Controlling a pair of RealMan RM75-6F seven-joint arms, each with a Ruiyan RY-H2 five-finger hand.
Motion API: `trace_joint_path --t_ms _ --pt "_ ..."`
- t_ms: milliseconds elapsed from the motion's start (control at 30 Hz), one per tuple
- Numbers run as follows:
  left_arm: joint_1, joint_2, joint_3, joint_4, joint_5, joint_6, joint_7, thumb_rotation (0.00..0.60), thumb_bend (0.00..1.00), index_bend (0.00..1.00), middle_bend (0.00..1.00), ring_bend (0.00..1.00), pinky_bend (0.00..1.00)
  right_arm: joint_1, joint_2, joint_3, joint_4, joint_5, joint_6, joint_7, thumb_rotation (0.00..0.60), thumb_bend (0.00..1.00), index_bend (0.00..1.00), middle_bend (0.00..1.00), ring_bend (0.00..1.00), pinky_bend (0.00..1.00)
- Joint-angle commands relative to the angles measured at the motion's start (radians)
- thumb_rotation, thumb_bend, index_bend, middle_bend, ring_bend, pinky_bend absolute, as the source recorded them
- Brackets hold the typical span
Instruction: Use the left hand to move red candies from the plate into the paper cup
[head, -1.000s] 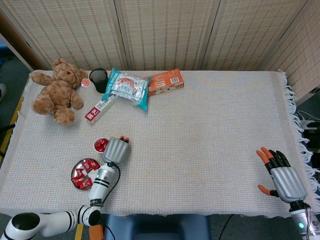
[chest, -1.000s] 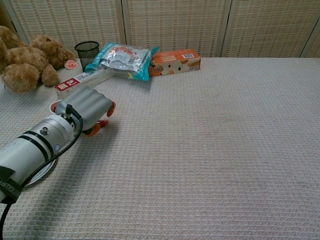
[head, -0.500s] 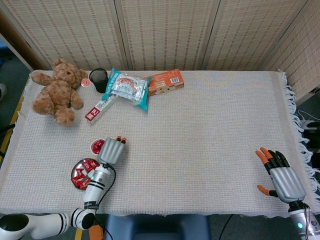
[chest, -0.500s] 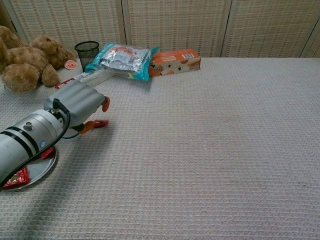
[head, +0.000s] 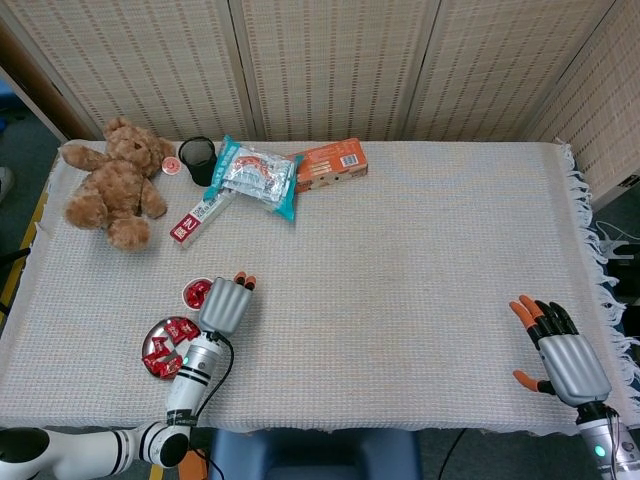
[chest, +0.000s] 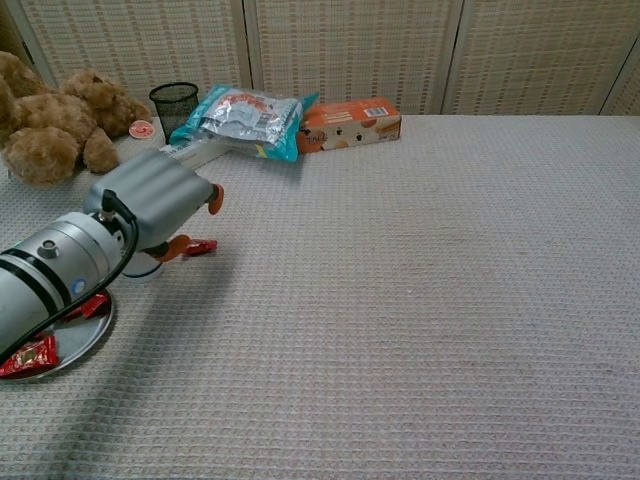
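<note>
The metal plate (head: 150, 345) (chest: 70, 345) at the near left holds several red candies (head: 170, 330) (chest: 30, 355). Just beyond it the paper cup (head: 195, 291) has red candies inside; in the chest view only its base (chest: 145, 268) shows behind my left hand. That left hand (head: 226, 303) (chest: 160, 200) hovers right beside the cup, fingers curled downward. A red candy (chest: 203, 246) shows at its thumb tip, lying on the cloth. My right hand (head: 558, 352) rests at the near right, fingers spread, holding nothing.
Along the far left stand a teddy bear (head: 115, 180) (chest: 50, 125), a black mesh cup (head: 198, 158) (chest: 173, 103), a teal snack bag (head: 255, 172) (chest: 245, 118), an orange box (head: 330, 162) (chest: 350, 122) and a red-and-white box (head: 198, 218). A woven cloth (head: 420, 260) covers the table.
My left hand has pulled back a little and risen beside the cup. The cup has shifted slightly left. A red candy now shows at the thumb tip. The right hand has barely moved.
</note>
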Motion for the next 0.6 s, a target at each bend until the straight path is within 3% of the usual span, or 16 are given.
trace_joint_path --t_ms 33,133,400,600 --pt "-0.007 -0.037 0.004 0.022 -0.013 0.017 0.079 0.6 0.4 0.31 0.39 1.0 1.0 0.0 0.003 -0.002 0.0 -0.005 0.002 0.008 0.6 0.09 0.0 0.0 0.0 0.0" --pt "-0.029 -0.082 -0.008 0.058 -0.055 0.02 0.202 0.6 0.41 0.3 0.36 1.0 1.0 0.001 0.009 -0.005 0.0 -0.014 0.001 0.022 0.6 0.09 0.0 0.0 0.0 0.0" --pt "-0.072 -0.188 -0.045 0.18 -0.123 0.05 0.387 0.6 0.41 0.28 0.32 1.0 1.0 0.0 0.025 -0.013 0.004 -0.034 0.005 0.063 0.6 0.09 0.0 0.0 0.0 0.0" --pt "-0.08 -0.226 -0.069 0.185 -0.197 0.043 0.457 0.6 0.4 0.28 0.31 1.0 1.0 0.004 0.026 -0.015 0.006 -0.035 -0.003 0.069 0.6 0.09 0.0 0.0 0.0 0.0"
